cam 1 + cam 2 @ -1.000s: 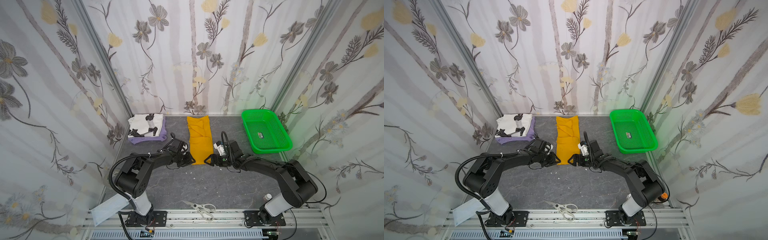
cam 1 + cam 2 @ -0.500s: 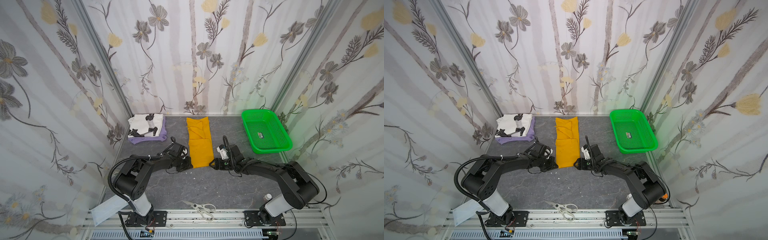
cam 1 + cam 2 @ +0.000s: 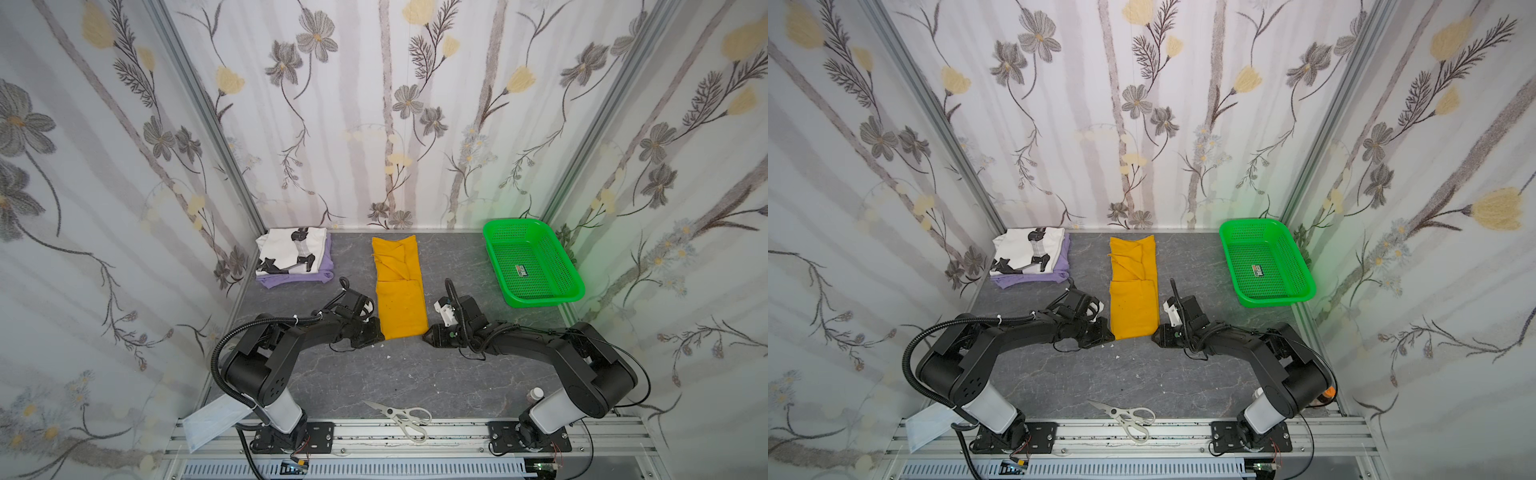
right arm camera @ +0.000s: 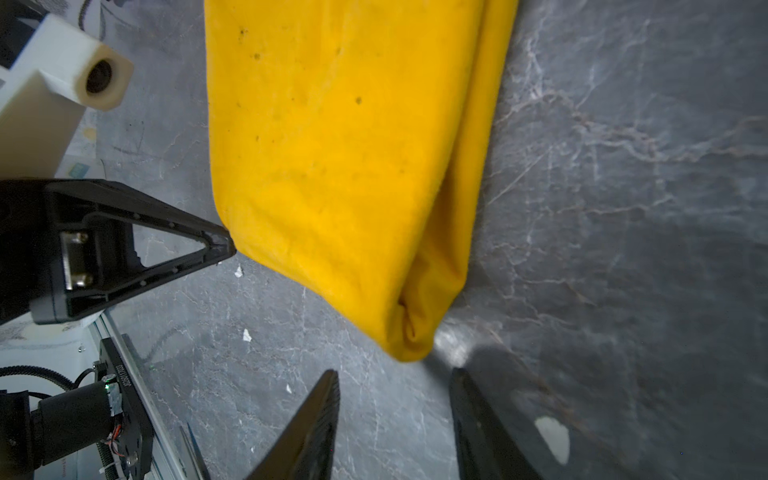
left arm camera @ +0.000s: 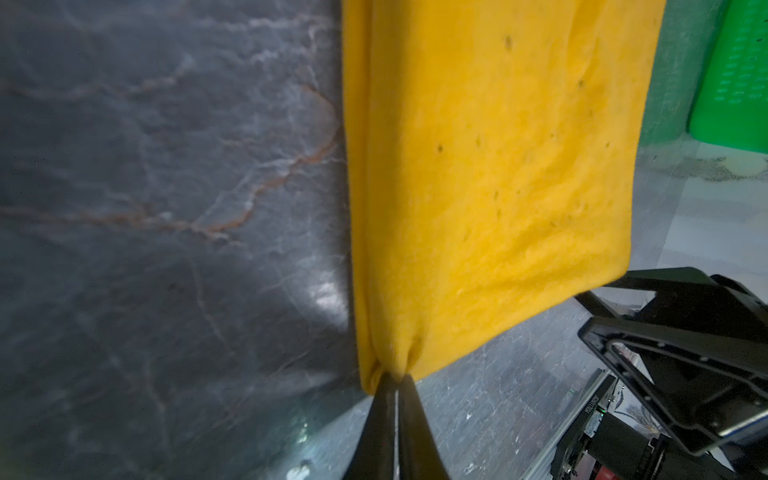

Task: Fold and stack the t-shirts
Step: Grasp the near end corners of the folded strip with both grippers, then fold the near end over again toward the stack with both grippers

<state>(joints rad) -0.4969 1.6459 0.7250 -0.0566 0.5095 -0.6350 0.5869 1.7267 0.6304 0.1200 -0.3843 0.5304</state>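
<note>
In both top views, at the far left of the grey table (image 3: 374, 374), a white printed t-shirt (image 3: 291, 249) lies folded on top of a lavender t-shirt (image 3: 291, 279). The mustard-yellow t-shirt (image 3: 399, 291) lies mid-table as a long narrow strip running from the back wall toward the arms. The left gripper (image 3: 379, 332) sits low at the strip's near left corner. From above its fingers are too small to judge. The left wrist view shows its jaws clenched on that corner, with the cloth (image 5: 478, 166) puckered at the black tips (image 5: 395, 378). The right gripper (image 3: 427, 333) sits at the near right corner. Only the right wrist view shows its fingers (image 4: 324, 407) spread apart, with the rounded corner of the shirt (image 4: 409, 353) just ahead of the gap, not pinched. A green basket (image 3: 540, 301) stands at the far right, a mere blurred green edge in the left wrist view. Scissors (image 3: 399, 415) lie at the table's front edge.
</note>
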